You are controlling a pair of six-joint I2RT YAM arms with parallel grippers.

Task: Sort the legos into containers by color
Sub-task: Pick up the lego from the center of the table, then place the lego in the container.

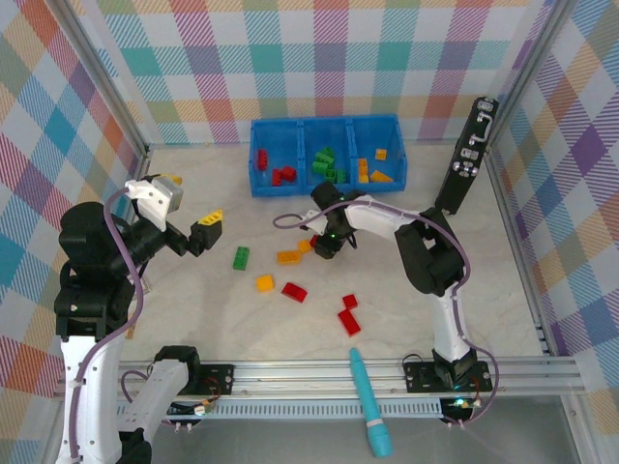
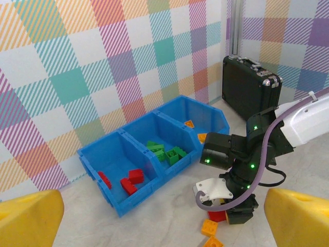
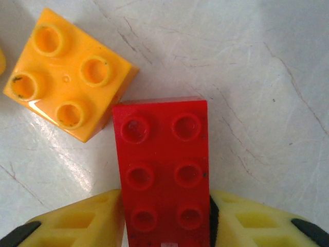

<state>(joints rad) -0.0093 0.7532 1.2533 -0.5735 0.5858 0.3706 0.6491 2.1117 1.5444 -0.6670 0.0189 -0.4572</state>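
Note:
The blue bin (image 1: 327, 122) with three compartments stands at the back; red legos lie in its left part, green in the middle, orange in the right. My right gripper (image 1: 324, 244) is down at the table, closing on a red lego (image 3: 162, 170) with both yellow pads at its long sides. An orange lego (image 3: 67, 98) touches that brick's corner. From the left wrist view the same red lego (image 2: 218, 216) shows under the right gripper, with the bin (image 2: 139, 198) behind. My left gripper (image 1: 198, 235) hangs open and empty over the left of the table.
Loose legos lie mid-table: a green one (image 1: 241, 257), orange ones (image 1: 288, 256) (image 1: 264, 282) and red ones (image 1: 294, 291) (image 1: 349, 322). A teal pen-like tool (image 1: 370, 401) lies at the front rail. A black carrying case stands at the back right.

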